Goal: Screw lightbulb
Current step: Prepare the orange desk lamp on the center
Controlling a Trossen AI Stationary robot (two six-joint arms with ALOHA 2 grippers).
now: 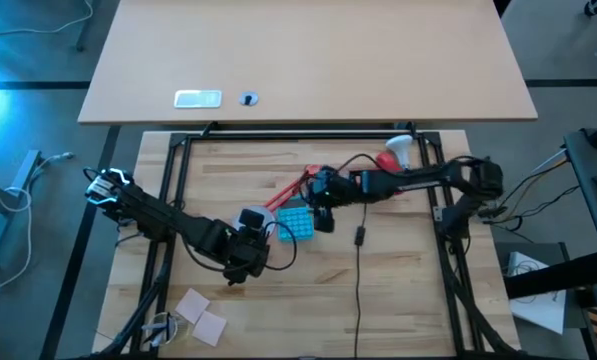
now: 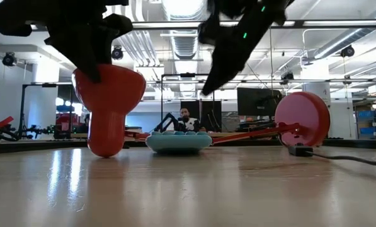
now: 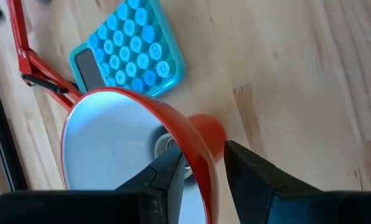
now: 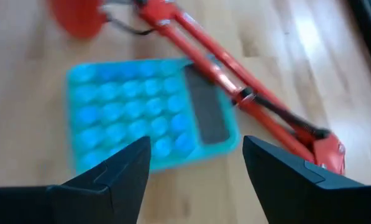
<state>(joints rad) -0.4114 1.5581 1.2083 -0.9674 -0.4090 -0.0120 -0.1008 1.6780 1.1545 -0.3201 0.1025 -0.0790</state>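
- Two grippers are at work over the wooden table (image 1: pixel 398 280), near its middle.
- Left gripper (image 3: pixel 204 163) has its jaws closed on the rim of the red lamp shade (image 3: pixel 132 146): one finger (image 3: pixel 163 171) sits inside against the white lining, the other finger (image 3: pixel 253 165) outside by the red neck.
- Inside the shade, right beside the inner finger, a small greyish socket (image 3: pixel 164 144) shows; no bulb sits in it.
- From the low camera the shade (image 2: pixel 109 107) stands with its narrow end on the table, hanging from the dark gripper above.
- Right gripper (image 4: pixel 196 163) hovers with its jaws spread wide and nothing between them.
- Ahead of and below those open jaws lies a blue calculator (image 4: pixel 151 112), flat on the wood, with the red lamp arm (image 4: pixel 235 87) running just beyond it.
- The lightbulb (image 1: pixel 401 148) lies well behind the right gripper, at the far edge of the table beside the red lamp base (image 1: pixel 388 159), apart from both sets of jaws.
- A black cable (image 1: pixel 359 270) trails across the wood on the near side of the right gripper.
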